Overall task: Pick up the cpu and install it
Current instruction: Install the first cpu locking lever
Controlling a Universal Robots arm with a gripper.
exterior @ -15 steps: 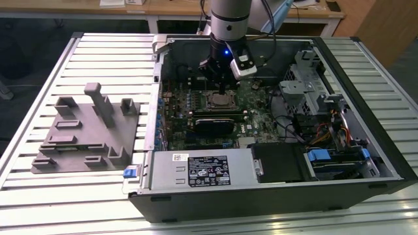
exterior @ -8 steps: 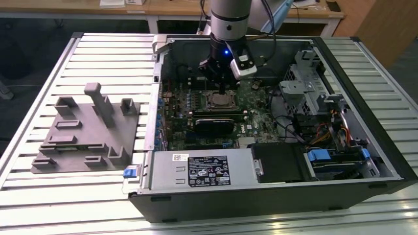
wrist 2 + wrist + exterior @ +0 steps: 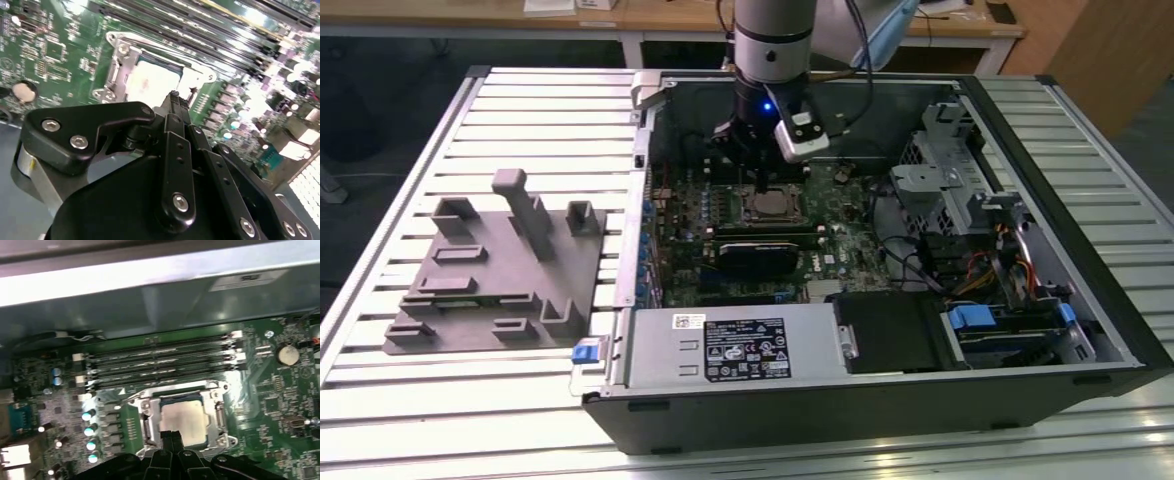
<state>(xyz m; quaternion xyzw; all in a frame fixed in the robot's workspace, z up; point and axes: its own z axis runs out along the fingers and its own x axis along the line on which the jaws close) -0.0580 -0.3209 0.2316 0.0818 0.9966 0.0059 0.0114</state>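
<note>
We saw the jaws pressed together with nothing pinched between them. In the first wrist view the gripper stood over one edge of the cpu, which lay flat in the metal-framed socket; we could not tell whether the tips touched it. That view also gave us the memory slots beyond the socket and a coin cell off to one side. The second wrist view looked along the black linkage and showed the closed tips over the chip's bright top. The exterior view alone took in the open computer case, its power supply, a black module beside the socket, and the grey plastic fixture on the slatted table at the exterior view's left.
</note>
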